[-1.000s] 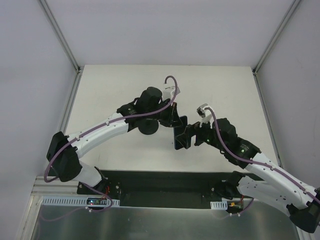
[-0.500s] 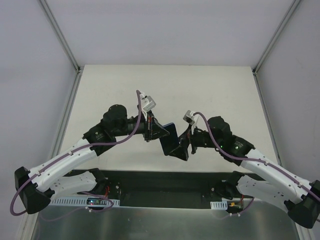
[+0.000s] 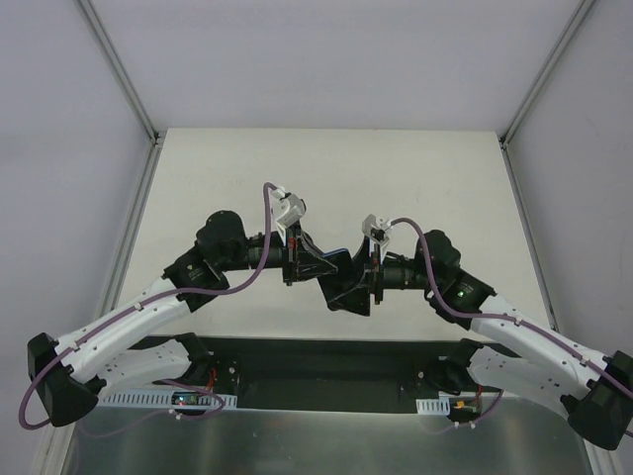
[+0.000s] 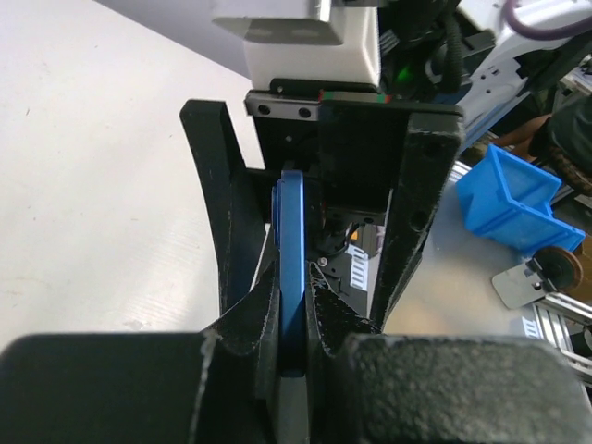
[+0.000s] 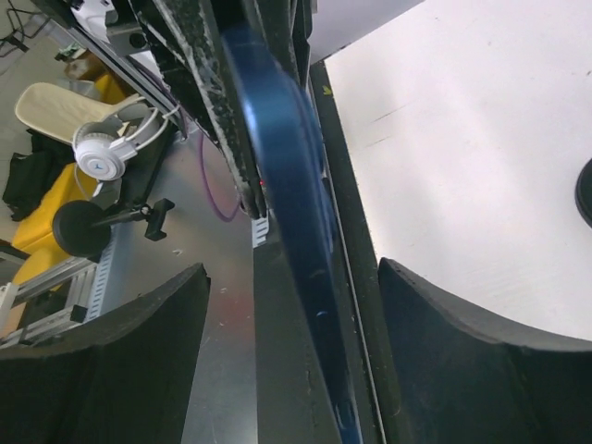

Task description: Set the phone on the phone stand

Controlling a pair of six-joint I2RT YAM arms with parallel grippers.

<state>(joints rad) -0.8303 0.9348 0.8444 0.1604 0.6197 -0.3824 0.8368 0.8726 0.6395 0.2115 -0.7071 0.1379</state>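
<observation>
The phone (image 3: 339, 265), a thin dark slab with a blue edge, hangs in the air over the near middle of the table. My left gripper (image 3: 318, 267) is shut on it from the left. In the left wrist view the blue edge (image 4: 292, 250) stands upright, pinched between my left gripper's (image 4: 294, 289) two pads. My right gripper (image 3: 352, 281) comes from the right and straddles the phone's other end. Its fingers (image 5: 120, 361) stand apart from the phone (image 5: 287, 213) on both sides, so it is open. The phone stand is hidden in the top view. A dark rounded shape (image 5: 585, 192) on the table may be its base.
A black mounting plate (image 3: 326, 358) and a metal shelf (image 3: 297, 435) run along the near edge under the arms. Off the table are a blue bin (image 4: 518, 199) and white headphones (image 5: 102, 157) on a holder. White walls enclose the table (image 3: 326, 168).
My left arm has pulled back toward the near left with the phone in its grip. My right gripper has turned and slid around the phone's free end, its jaws narrowing a little.
</observation>
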